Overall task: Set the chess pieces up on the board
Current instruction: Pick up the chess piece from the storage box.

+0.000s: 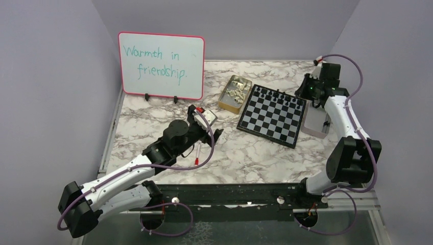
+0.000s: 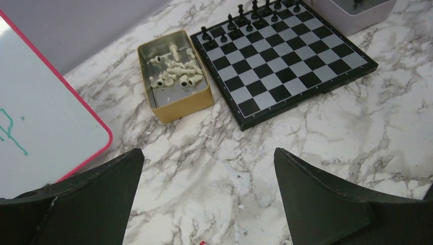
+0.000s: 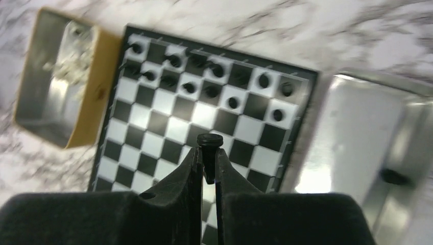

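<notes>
The right gripper (image 3: pixel 207 168) is clenched on a single black chessman (image 3: pixel 210 140), its two fingers nearly together, pinching the stem so that the rounded head pokes out past the tips. Seen from the top camera, it hangs above the far right corner of the board (image 1: pixel 272 116), with the held piece clear of the squares and touching none of them. The left gripper (image 2: pixel 209 199) is released, its fingers (image 2: pixel 97 199) spread as wide as they go and holding nothing. It hovers over the marbled surface (image 1: pixel 245 153), well off the board's left side. The only writing that can be read is on the pink-framed whiteboard (image 1: pixel 161 65), far out to the left of the board, where green handwriting says "Warmth in friendship." The other black pieces (image 1: pixel 278 96) stand upright in the two far rows of the board, and the rest of its squares are bare. The cream pieces (image 1: pixel 236 91) lie jumbled in a gold tin (image 1: pixel 227 106) just beside the board's left edge. A grey tin (image 3: pixel 357 127) sits against the board's right edge with one dark piece (image 3: pixel 394 176) lying in it.
</notes>
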Tool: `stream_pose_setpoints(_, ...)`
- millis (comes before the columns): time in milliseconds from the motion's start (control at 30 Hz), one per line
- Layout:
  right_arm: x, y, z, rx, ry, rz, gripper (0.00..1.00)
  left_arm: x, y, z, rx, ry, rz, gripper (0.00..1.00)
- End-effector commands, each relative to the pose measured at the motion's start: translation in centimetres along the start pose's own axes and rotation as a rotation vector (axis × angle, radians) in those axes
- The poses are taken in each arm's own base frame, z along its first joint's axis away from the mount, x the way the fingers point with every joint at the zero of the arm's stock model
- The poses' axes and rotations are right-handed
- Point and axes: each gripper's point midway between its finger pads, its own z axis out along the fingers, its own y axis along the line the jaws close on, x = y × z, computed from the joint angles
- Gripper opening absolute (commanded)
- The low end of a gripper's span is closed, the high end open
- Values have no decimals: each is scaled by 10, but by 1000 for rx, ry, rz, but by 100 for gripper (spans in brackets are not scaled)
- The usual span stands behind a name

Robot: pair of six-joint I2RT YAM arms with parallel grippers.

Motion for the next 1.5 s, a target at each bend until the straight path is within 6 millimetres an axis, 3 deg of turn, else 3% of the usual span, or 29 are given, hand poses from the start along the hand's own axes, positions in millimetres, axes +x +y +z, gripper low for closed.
stream_pose_setpoints(0, 29, 81, -12, -339, 44, -58, 1, -64, 16, 10, -54, -168, 157, 99)
stream_pose_setpoints(133, 44, 129, -34, -547, 65, -119, 1, -70, 7, 24, 10, -180, 286, 99)
stream_pose_setpoints(267, 68, 180, -68, -763, 112, -186, 1, -49, -14, 40, 154, -127, 473, 92)
stream_pose_setpoints(400, 87, 210, -104, -955, 160, -220, 1, -20, -58, 37, 470, -113, 706, 92)
stream_pose_setpoints(600, 118, 240, -134, -1122, 262, -307, 1, -26, -76, 31, 558, -228, 784, 86)
stream_pose_setpoints(800, 138, 261, -154, -1243, 338, -367, 1, -38, -78, 29, 585, -242, 822, 78)
stream_pose_setpoints(967, 147, 272, -164, -1303, 368, -378, 1, -28, -81, 33, 631, -208, 853, 75)
stream_pose_setpoints(1467, 153, 285, -174, -1359, 400, -393, 1, -24, -84, 42, 660, -192, 868, 56)
